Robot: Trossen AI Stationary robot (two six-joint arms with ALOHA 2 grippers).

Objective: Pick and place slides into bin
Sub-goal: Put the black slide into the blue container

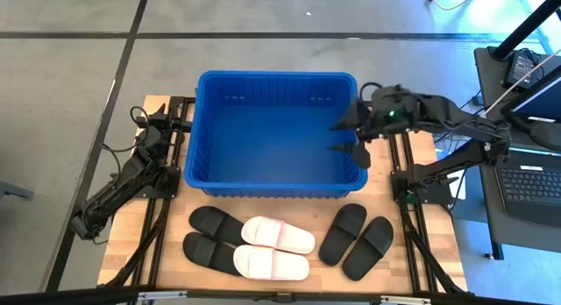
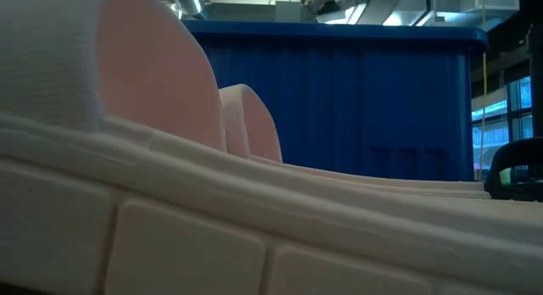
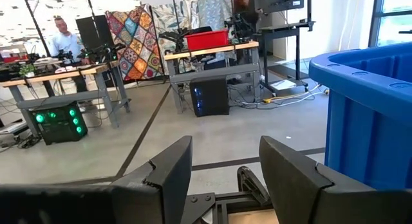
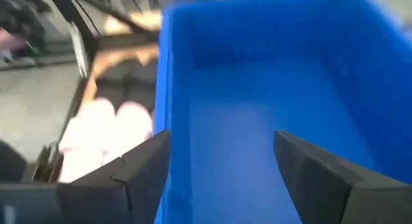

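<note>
Six smooth slides (image 1: 277, 234) beside ribbed blue bin (image 1: 274, 184); right end effector (image 1: 352, 136) released, empty.

Bin (image 1: 215, 178) interior open from above; six slides (image 1: 277, 249) crowding the front strip.
</note>
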